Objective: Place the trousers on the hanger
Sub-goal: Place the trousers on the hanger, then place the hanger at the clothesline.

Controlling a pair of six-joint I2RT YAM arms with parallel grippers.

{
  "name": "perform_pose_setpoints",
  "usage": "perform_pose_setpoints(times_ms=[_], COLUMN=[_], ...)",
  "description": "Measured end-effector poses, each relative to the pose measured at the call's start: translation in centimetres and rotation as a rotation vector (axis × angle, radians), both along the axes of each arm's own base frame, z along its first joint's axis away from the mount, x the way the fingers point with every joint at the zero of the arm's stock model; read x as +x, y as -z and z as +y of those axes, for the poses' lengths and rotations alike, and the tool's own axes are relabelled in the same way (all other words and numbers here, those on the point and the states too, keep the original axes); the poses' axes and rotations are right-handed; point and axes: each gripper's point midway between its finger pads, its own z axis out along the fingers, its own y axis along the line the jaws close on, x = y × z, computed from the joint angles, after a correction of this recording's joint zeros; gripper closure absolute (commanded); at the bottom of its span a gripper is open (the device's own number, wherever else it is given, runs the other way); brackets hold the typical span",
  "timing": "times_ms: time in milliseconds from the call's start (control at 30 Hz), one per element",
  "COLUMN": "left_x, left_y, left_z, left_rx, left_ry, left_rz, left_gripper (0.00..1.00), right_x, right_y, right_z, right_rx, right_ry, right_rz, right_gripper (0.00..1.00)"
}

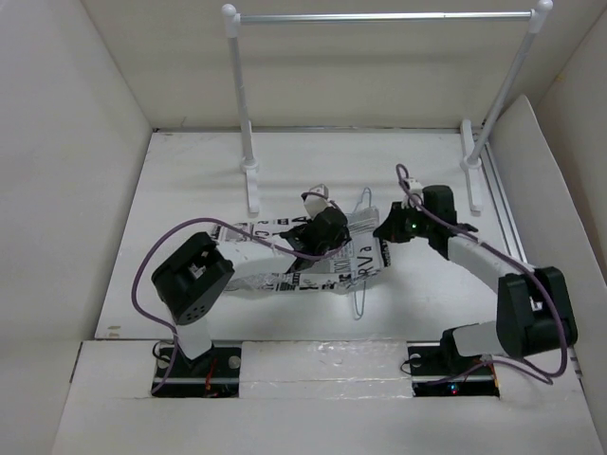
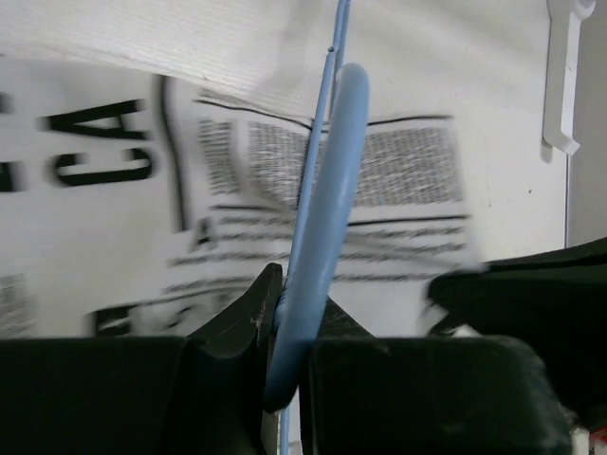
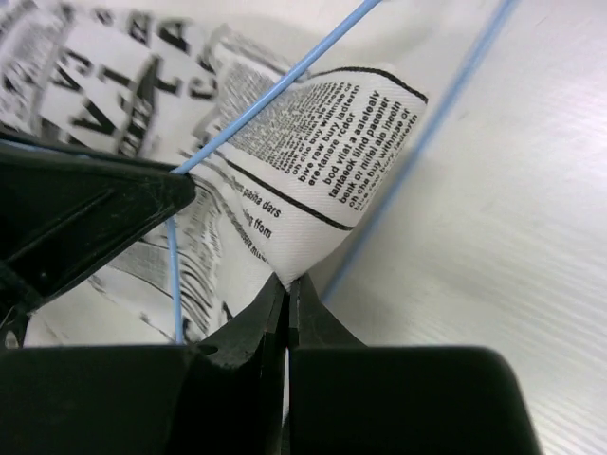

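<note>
Here the left gripper is closed tight on the pale blue wire hanger, and the right gripper pinches a corner of the newspaper-print trousers, both in front of the silver rail

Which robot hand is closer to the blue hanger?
Left. The left gripper is clamped right on the hanger; the right gripper pinches the trousers, with the hanger's wire just beside it.

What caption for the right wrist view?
Right jaws pinch a corner of the printed trousers; the blue hanger wire crosses the fabric.
</note>
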Motion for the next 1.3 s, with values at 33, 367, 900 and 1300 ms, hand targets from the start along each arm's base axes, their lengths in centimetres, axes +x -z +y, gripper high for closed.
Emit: perform_pose_setpoints(times_ms=[33, 367, 900, 1300], left_x=[-0.1, -0.8, -0.8, -0.6], left_y=[-0.2, -0.3, -1.5, -2.5], left_z=[0.5, 7.1, 9.1, 8.9], left_rx=[0.003, 0.067, 0.163, 0.2], left_ry=[-0.007, -0.092, -0.116, -0.11], left_rz=[-0.006, -0.028, -0.06, -0.07], left_gripper=[1.0, 1.0, 1.0, 1.0], right_x=[0.4, 0.3, -0.8, -0.3], right_y=[-1.0, -2.6, 2.9, 3.9], right_z=[-0.7, -8.7, -11.7, -11.6], right_rx=[0.005, -0.017, -0.034, -0.053], right_ry=[0.014, 0.187, 0.29, 0.317], right_rz=[-0.022, -0.029, 0.143, 0.17], right_gripper=[1.0, 1.0, 1.0, 0.74])
